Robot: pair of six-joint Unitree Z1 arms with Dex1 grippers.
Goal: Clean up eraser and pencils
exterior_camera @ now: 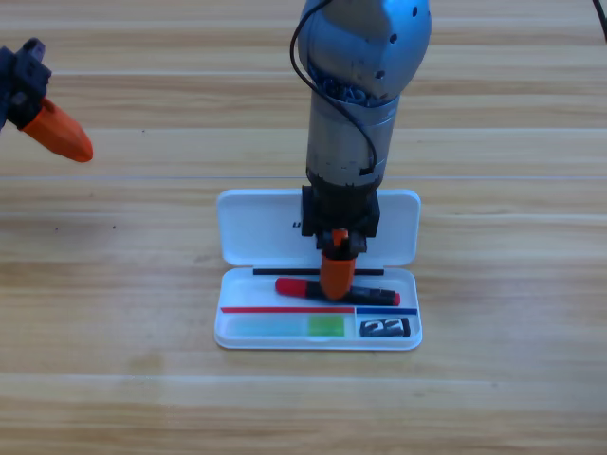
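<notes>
The white case (237, 334) lies open at the table's middle, its lid (248, 227) folded back. The black-barrelled marker with red ends (292, 284) lies across the case's upper compartment. My right gripper (337, 282) points straight down onto the middle of this marker and hides that part of it. The pale green and white pencil (285, 327) rests in the lower left compartment. In the lower right compartment sits the small black eraser (384, 328) with white marks. My left gripper (66, 137) waits at the picture's left edge, shut and holding nothing.
The right arm's grey body (356, 95) rises over the table's upper middle and covers part of the lid. Bare wooden table (503, 398) surrounds the case on all sides.
</notes>
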